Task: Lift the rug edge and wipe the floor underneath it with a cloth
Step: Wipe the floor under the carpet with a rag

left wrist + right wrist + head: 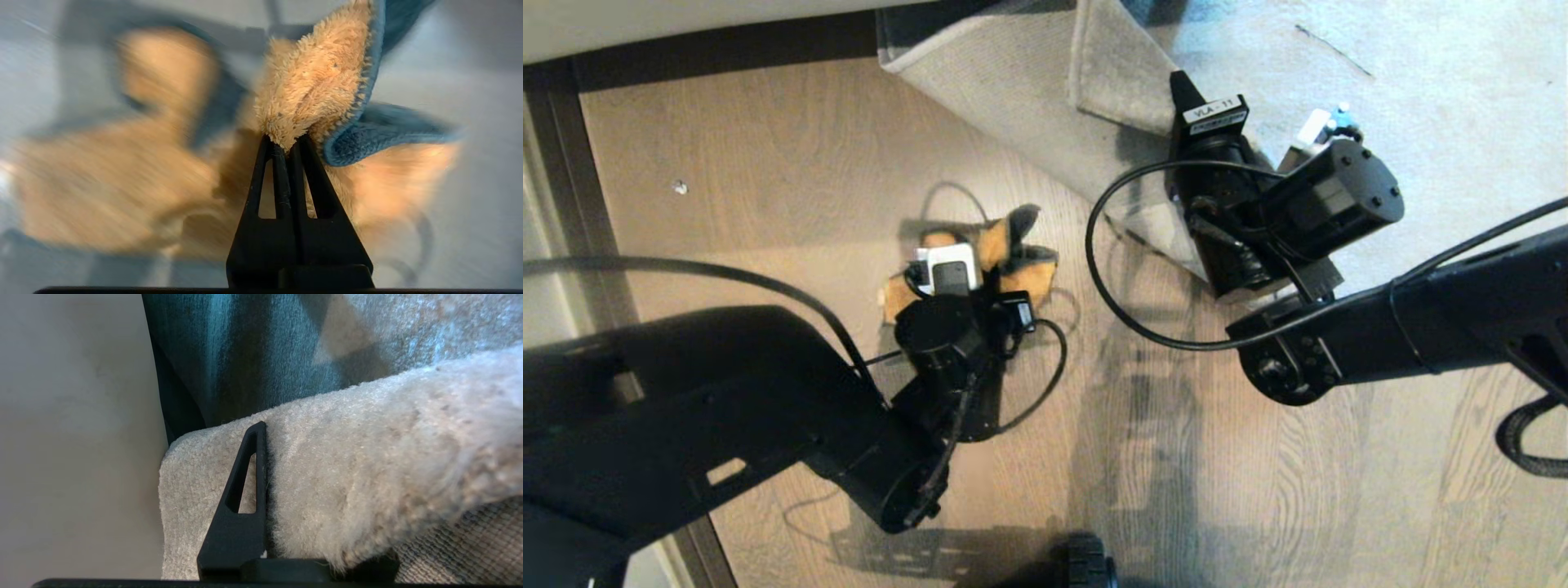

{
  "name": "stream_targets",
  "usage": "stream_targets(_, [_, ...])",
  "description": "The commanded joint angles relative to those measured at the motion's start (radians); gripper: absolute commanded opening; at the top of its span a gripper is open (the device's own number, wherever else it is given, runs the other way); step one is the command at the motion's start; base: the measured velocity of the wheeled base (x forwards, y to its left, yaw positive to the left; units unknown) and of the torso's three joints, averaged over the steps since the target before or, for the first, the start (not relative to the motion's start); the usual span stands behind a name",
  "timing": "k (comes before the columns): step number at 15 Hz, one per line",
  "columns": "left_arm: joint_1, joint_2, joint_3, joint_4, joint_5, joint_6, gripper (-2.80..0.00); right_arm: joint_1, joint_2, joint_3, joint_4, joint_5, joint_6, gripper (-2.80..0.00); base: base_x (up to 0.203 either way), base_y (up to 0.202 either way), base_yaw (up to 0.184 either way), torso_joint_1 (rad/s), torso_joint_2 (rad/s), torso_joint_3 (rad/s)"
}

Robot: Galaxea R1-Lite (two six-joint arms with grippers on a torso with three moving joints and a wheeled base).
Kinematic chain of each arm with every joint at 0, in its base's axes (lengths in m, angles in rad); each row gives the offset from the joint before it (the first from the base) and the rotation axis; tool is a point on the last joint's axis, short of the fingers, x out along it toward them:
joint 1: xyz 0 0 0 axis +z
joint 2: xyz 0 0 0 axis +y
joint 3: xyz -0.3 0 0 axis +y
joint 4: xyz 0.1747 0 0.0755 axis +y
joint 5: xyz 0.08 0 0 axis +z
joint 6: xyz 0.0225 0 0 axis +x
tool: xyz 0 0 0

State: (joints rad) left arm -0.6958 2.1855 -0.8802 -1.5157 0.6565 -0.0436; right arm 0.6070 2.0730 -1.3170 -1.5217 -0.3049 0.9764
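Observation:
The mustard-orange cloth (1001, 245) with dark trim lies bunched on the brown wood floor (768, 163). My left gripper (956, 278) stands right over it, pointing down. In the left wrist view the gripper (286, 141) is shut on a raised fold of the cloth (318, 81). The grey rug's edge (1111, 73) is folded up and back, showing pale woven backing (1005, 90). My right gripper (1184, 94) is shut on that fold. In the right wrist view one finger (245, 490) presses the pile of the rug edge (367, 457); the other finger is hidden under it.
A dark skirting strip (727, 49) runs along the back, and another dark strip (564, 163) borders the floor on the left. A small white speck (680, 188) lies on the planks. The base's wheel (1090, 563) shows at the bottom. The rug (1421, 98) covers the back right.

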Motion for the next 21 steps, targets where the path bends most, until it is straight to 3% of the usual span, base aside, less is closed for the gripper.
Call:
stream_targets(1, [-0.062, 0.016, 0.000, -0.054, 0.026, -0.002, -2.80, 0.000, -0.001, 0.001, -0.048, -0.002, 0.005, -2.80, 0.000, 0.000, 0.000, 0.000, 0.00, 0.000])
stream_targets(4, [-0.099, 0.049, 0.000, -0.054, 0.047, -0.007, -2.80, 0.000, -0.002, 0.001, -0.048, -0.002, 0.005, -2.80, 0.000, 0.000, 0.000, 0.000, 0.00, 0.000])
stream_targets(9, [-0.051, 0.069, -0.001, -0.054, 0.073, -0.050, -2.80, -0.001, -0.002, 0.002, -0.048, -0.003, 0.005, -2.80, 0.000, 0.000, 0.000, 0.000, 0.00, 0.000])
stream_targets(13, [0.103, 0.069, -0.013, -0.054, 0.053, -0.053, -2.80, -0.001, 0.001, 0.004, -0.048, -0.003, 0.004, -2.80, 0.000, 0.000, 0.000, 0.000, 0.00, 0.000])
stream_targets(18, [0.342, 0.033, -0.040, -0.054, -0.048, -0.046, -2.80, 0.000, 0.004, 0.002, -0.048, -0.003, 0.004, -2.80, 0.000, 0.000, 0.000, 0.000, 0.00, 0.000])
stream_targets(21, [0.449, 0.003, -0.045, -0.054, -0.097, -0.045, -2.80, 0.000, 0.002, 0.004, -0.048, -0.003, 0.004, -2.80, 0.000, 0.000, 0.000, 0.000, 0.00, 0.000])
